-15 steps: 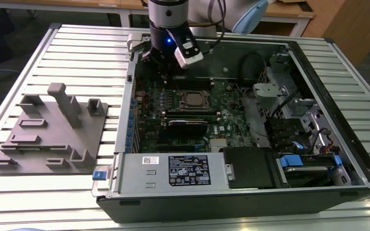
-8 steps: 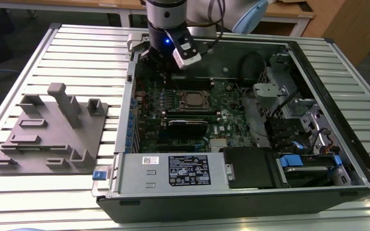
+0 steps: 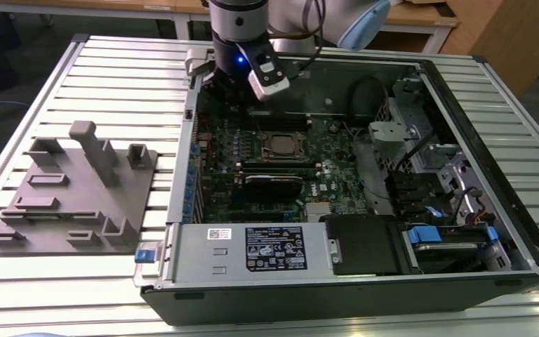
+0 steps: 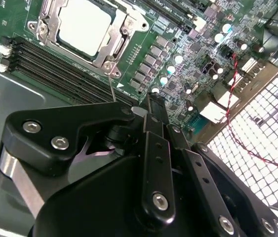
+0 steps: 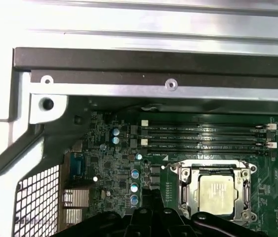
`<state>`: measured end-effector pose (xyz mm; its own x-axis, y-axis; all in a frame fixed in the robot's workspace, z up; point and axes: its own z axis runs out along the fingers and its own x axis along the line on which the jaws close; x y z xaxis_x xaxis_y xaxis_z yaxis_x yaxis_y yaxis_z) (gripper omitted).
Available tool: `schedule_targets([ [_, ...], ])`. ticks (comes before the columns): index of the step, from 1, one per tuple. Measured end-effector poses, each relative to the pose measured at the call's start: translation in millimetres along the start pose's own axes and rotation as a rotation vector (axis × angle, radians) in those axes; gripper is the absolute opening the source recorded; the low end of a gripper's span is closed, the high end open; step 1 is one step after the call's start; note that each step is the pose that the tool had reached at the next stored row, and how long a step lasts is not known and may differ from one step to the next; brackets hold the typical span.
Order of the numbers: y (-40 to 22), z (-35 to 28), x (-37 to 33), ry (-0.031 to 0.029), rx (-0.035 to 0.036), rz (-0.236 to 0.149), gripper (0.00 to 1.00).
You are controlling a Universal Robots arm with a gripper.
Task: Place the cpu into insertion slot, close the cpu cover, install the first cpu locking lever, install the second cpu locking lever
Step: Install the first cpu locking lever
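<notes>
Black claw [image 4: 151, 104] near cpu [image 4: 82, 28], top print illegible

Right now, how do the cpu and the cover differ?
Shape: the cpu is a solid square plate; the cover is a frame with an open central window.
Finish: the cpu's top is dull and pale; the cover is brighter, shinier metal.
Extent: the cpu is smaller and sits inside the cover's window, with the cover ringing it.
Shared: both are square, metal and appear to lie flat.
</notes>
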<state>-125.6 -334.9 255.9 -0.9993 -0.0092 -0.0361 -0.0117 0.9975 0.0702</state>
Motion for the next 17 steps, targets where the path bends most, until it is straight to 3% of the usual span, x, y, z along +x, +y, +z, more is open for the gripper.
schedule_targets([
  [5,5.7,0.8,0.1,0.0001,-0.0008,0.000,0.10],
  [7,7.7,1.1,0.1,0.0000,-0.0051,0.000,0.10],
  [11,7.9,1.2,0.0,-0.0002,-0.0224,0.001,0.10],
  [13,7.9,1.2,0.0,-0.0005,-0.0435,0.002,0.10],
  [17,7.9,1.2,0.1,-0.0006,-0.0625,0.002,0.10],
])
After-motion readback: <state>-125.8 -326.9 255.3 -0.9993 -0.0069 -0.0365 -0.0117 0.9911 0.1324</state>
